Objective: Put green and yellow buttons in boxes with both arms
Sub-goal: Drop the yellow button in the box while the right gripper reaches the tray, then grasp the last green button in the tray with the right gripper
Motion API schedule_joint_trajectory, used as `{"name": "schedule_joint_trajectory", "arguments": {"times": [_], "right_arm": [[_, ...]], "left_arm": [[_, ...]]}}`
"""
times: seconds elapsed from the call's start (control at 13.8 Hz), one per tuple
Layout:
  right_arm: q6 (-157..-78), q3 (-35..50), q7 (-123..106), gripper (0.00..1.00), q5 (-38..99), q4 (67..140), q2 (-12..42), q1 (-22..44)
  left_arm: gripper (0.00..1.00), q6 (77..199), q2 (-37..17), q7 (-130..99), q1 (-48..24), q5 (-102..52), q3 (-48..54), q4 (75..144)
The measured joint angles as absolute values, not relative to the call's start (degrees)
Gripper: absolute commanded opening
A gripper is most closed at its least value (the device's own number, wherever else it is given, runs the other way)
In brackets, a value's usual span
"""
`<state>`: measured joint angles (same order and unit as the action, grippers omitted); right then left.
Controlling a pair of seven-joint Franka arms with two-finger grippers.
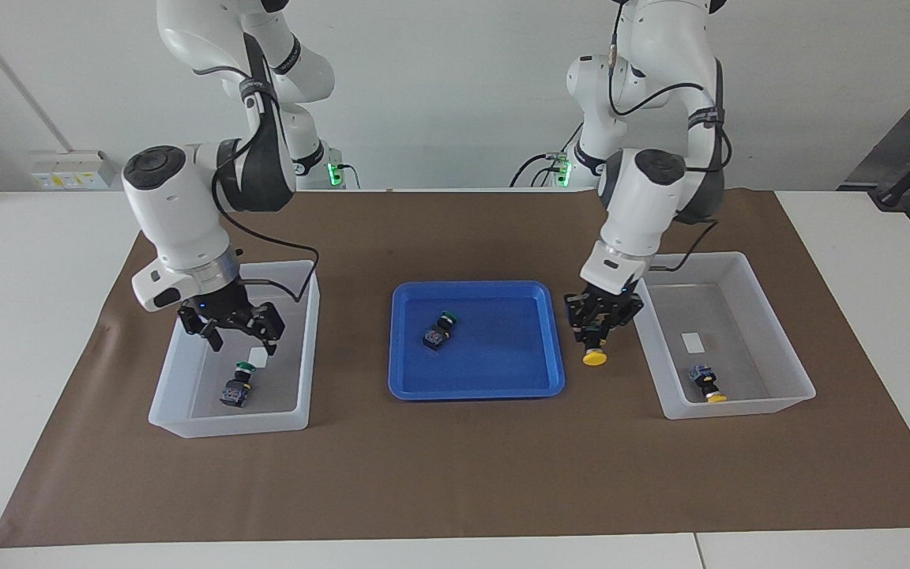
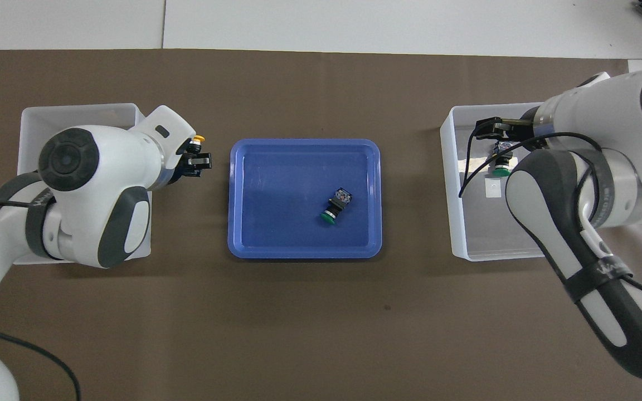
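My left gripper is shut on a yellow button, cap sideways. It holds the button in the air over the mat between the blue tray and the box at the left arm's end. That grip also shows in the overhead view. A second yellow button lies in that box. My right gripper is open and empty above the other box. A green button lies on that box's floor below it. Another green button lies in the tray.
The tray sits mid-table on a brown mat, with one box at each end. In the overhead view my left arm covers most of its box, and the right arm overhangs the other box.
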<state>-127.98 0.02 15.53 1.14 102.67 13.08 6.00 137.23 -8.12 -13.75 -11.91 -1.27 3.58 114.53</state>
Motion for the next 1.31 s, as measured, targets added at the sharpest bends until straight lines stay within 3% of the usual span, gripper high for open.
{"name": "schedule_joint_trajectory", "arguments": {"times": [0.36,0.65,1.02,1.31], "right_arm": [[-131.4,0.4,38.7,1.0,1.2,102.9,14.1,19.2],[-136.8,0.5,53.0,1.0,1.2,103.4,18.1,27.4],[-140.6,0.4,57.9,1.0,1.1,103.9,24.0,32.2],[-140.6,0.2,57.9,1.0,-0.3,105.5,24.8,32.5]], "left_arm": [[0.0,135.6,-6.0,-2.6,-1.4,-1.3,3.5,114.5],[0.0,139.0,-6.2,0.5,3.8,-1.3,3.5,115.3],[0.0,145.4,-9.9,0.7,6.6,-1.3,3.6,116.2],[0.0,151.5,-15.0,0.7,7.6,-1.3,3.6,116.2]]}}
